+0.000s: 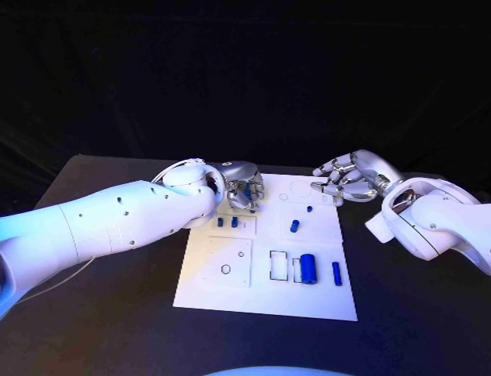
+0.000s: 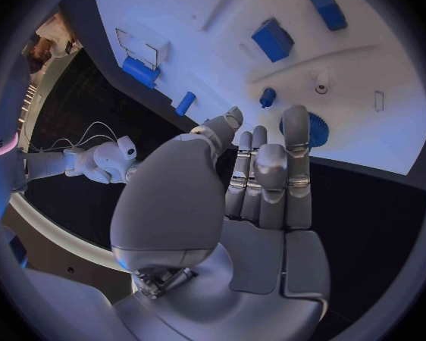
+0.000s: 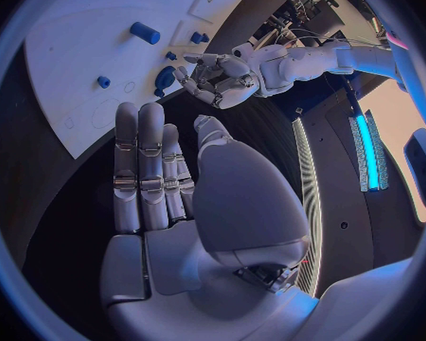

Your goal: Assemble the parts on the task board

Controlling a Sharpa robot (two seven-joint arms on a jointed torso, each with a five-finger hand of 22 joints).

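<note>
Left hand (image 1: 243,193) over far left corner of task board (image 1: 217,294), fingers partly curled, holding nothing. Right hand (image 1: 347,177) beyond far right corner, fingers spread, empty.

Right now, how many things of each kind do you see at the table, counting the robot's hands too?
White board: 1
Blue pieces besides the gear: 7
Blue gear, by the left hand's fingertips: 1
Hands, left hand and right hand: 2
Total: 11
</note>
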